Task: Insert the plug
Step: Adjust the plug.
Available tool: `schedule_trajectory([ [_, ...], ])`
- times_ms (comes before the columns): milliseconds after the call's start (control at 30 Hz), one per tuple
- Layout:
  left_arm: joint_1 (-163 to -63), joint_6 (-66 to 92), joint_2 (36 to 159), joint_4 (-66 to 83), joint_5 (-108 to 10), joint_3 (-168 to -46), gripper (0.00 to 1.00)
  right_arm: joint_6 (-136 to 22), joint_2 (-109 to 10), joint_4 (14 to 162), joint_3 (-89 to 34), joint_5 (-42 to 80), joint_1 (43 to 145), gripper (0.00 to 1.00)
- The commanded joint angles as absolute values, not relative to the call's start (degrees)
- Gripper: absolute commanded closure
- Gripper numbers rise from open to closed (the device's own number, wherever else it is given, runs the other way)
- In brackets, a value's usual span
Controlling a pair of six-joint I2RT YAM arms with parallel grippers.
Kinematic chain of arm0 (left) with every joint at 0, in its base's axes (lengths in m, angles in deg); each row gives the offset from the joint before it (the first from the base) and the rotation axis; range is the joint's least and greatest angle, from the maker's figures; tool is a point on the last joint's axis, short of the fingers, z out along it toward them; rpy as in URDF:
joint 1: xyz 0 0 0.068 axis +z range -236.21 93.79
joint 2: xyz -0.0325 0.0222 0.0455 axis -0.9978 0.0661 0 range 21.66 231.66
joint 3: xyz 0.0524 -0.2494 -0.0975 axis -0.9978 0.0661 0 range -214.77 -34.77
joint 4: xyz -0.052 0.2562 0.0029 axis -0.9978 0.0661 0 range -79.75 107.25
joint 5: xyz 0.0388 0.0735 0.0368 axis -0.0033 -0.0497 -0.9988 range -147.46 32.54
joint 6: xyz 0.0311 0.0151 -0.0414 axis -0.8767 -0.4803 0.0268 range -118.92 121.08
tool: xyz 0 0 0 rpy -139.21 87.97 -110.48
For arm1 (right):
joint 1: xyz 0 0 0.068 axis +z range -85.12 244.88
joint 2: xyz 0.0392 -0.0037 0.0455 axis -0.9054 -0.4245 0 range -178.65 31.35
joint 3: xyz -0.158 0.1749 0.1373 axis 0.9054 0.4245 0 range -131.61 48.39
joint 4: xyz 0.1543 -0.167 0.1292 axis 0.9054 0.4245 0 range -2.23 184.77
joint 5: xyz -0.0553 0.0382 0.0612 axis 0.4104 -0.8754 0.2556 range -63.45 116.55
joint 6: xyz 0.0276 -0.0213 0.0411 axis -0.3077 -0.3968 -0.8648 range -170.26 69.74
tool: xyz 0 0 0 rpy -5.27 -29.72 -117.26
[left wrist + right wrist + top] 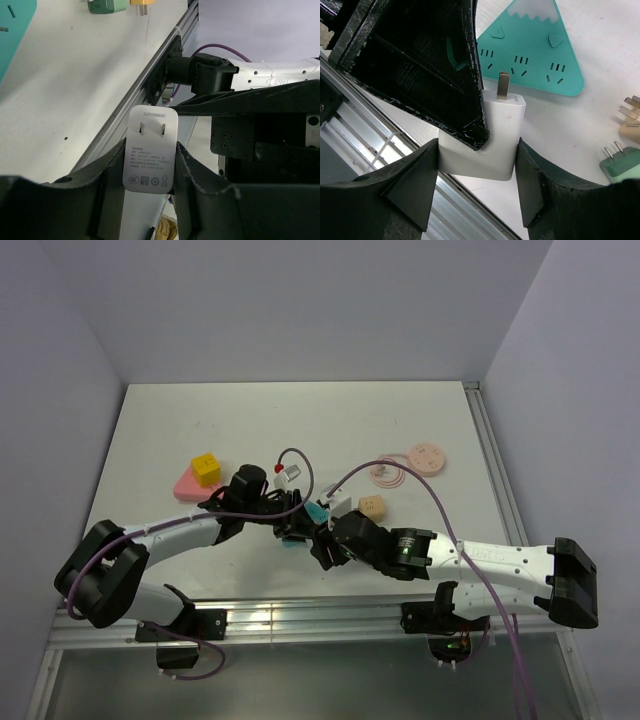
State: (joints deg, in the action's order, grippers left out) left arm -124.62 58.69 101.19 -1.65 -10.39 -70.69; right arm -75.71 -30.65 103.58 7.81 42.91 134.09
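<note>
A white charger plug point(150, 160) with two flat pins is gripped by both grippers at once, above the table's near edge. My left gripper point(151, 146) is shut on its sides, with the printed face and pins towards the camera. My right gripper point(478, 150) is shut on the same plug point(502, 127), and a black left finger point(445, 75) overlaps its upper left. The teal triangular power strip point(530, 55) lies on the table just beyond the plug's pin. In the top view the two grippers meet, left point(290, 510) and right point(325, 540), over the strip point(318, 512).
A green plug point(622, 162) and a tan plug point(631, 125) lie right of the strip. In the top view, a yellow cube point(206, 469) sits on a pink triangular block point(184, 484), with a pink disc point(428, 456) and a small cabled plug point(287, 472) further back. The metal table rail point(150, 75) runs close by.
</note>
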Motion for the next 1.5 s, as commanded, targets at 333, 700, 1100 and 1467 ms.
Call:
schedule_trajectory([
  [333,-125.94,56.9,101.47,-2.33,-9.2,-74.32,1.0,-74.61,-29.03,97.97,7.26,42.64,133.88,0.29],
  [700,-122.07,56.54,95.85,-0.47,-12.9,-72.57,1.0,-75.05,-28.94,97.53,7.17,41.85,133.18,0.03],
  [1100,-115.92,57.77,90.13,-5.21,-10.97,-66.59,1.0,-77.94,-22.27,94.45,10.6,32.02,127.65,0.03],
  [1467,-112.31,58.48,83.9,-12.07,-9.73,-62.55,1.0,-84.27,-22.0,86.21,13.23,18.65,121.58,0.08],
])
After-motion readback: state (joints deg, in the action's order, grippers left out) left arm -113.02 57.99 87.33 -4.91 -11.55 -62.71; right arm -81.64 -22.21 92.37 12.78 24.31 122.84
